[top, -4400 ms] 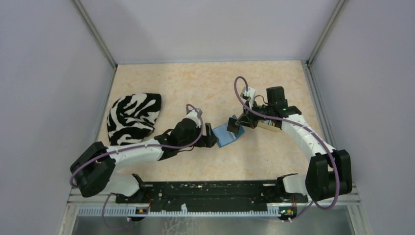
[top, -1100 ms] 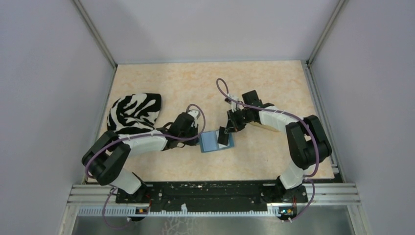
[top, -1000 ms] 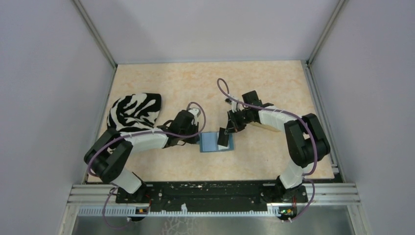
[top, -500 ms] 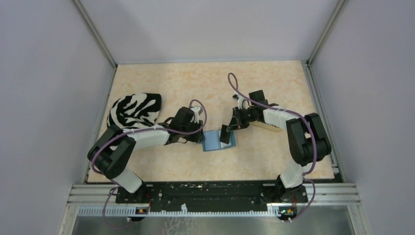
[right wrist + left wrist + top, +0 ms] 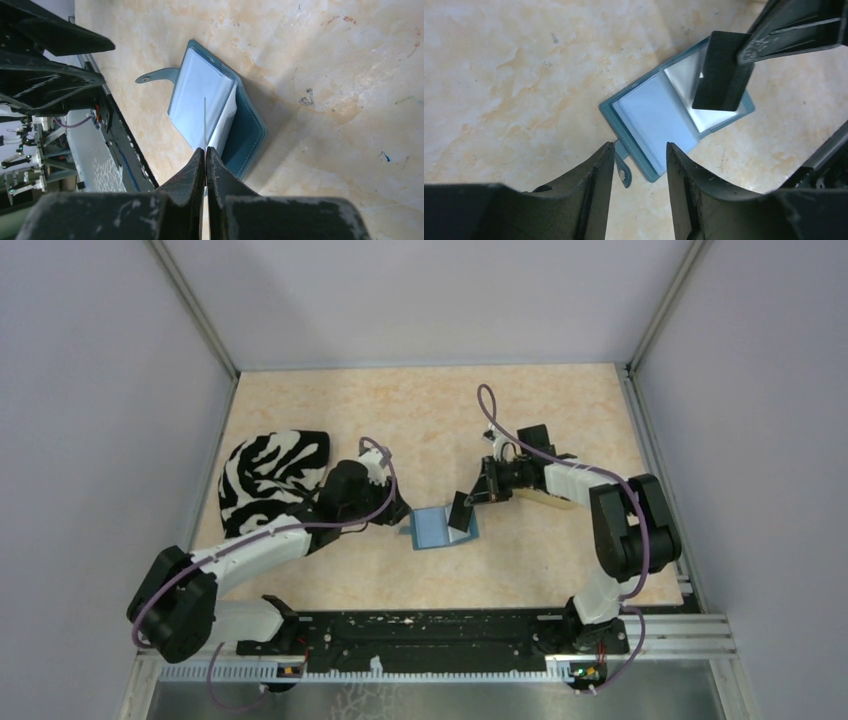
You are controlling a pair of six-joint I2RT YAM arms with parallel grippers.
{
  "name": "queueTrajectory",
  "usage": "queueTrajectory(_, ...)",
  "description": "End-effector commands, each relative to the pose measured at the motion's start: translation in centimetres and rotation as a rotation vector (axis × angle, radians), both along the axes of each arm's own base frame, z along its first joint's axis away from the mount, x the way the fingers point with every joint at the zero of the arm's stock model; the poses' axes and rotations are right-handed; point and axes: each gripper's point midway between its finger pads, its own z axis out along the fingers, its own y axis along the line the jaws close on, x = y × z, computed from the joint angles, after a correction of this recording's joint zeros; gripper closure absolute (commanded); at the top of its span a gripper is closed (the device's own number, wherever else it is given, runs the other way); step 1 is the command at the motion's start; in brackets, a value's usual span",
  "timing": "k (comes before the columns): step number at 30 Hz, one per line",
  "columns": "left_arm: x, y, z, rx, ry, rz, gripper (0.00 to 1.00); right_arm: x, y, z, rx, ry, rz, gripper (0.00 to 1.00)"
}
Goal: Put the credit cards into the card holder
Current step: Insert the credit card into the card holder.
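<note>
The left gripper [image 5: 639,150] is partly open and has backed off the card holder [image 5: 659,125], whose snap tab [image 5: 624,172] lies between its tips. The holder now stays open unaided. The right gripper [image 5: 205,150] still pinches a dark card [image 5: 721,72] edge-down just beyond its tips, over the holder's open inside. That arm reaches low, wrist pitched down.

Teal card holder [image 5: 432,530]: open flat, pale blue sleeves up, snap tab out, right of zebra cloth [image 5: 270,478]. One dark card [image 5: 460,511]: raised on edge, tilted, over holder's half farther from cloth.
</note>
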Motion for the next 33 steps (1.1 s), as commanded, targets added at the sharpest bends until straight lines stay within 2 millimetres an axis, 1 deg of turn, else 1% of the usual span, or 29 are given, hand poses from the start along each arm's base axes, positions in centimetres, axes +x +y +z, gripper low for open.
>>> queueTrajectory(1,-0.8,-0.9,3.0,-0.116,-0.041,-0.041,0.55,0.4,0.6,2.6,0.081,-0.069,0.012,1.0)
queueTrajectory(4,-3.1,-3.4,3.4,-0.242,0.042,-0.174,0.63,0.4,0.7,1.6,0.081,-0.031,0.006,1.0)
queueTrajectory(6,-4.1,-4.4,2.4,-0.294,0.107,-0.215,0.67,0.4,0.7,1.1,0.078,-0.014,0.003,1.0)
queueTrajectory(10,-4.0,-5.0,-0.5,-0.261,0.175,-0.194,0.67,0.4,0.5,0.1,0.06,0.002,-0.01,1.0)
queueTrajectory(15,-3.2,-4.1,-4.2,-0.145,0.219,-0.129,0.66,0.1,0.7,-1.0,0.039,0.027,-0.004,1.0)
queueTrajectory(20,-2.8,-2.3,-6.6,-0.035,0.236,-0.052,0.66,-0.1,0.8,-1.7,0.026,0.042,0.005,1.0)
queueTrajectory(22,-2.7,-1.8,-7.2,-0.004,0.239,-0.038,0.66,-0.2,0.9,-1.8,0.031,0.052,0.008,1.0)
queueTrajectory(25,-2.7,-1.5,-7.7,0.018,0.25,-0.036,0.67,-0.5,1.2,-1.7,0.058,0.07,0.016,1.0)
queueTrajectory(29,-2.8,-1.7,-8.2,0.028,0.263,-0.045,0.72,-0.8,1.7,-0.7,0.118,0.084,0.038,1.0)
queueTrajectory(33,-2.7,-1.4,-8.6,0.047,0.268,-0.037,0.76,-0.7,1.7,0.0,0.127,0.06,0.034,1.0)
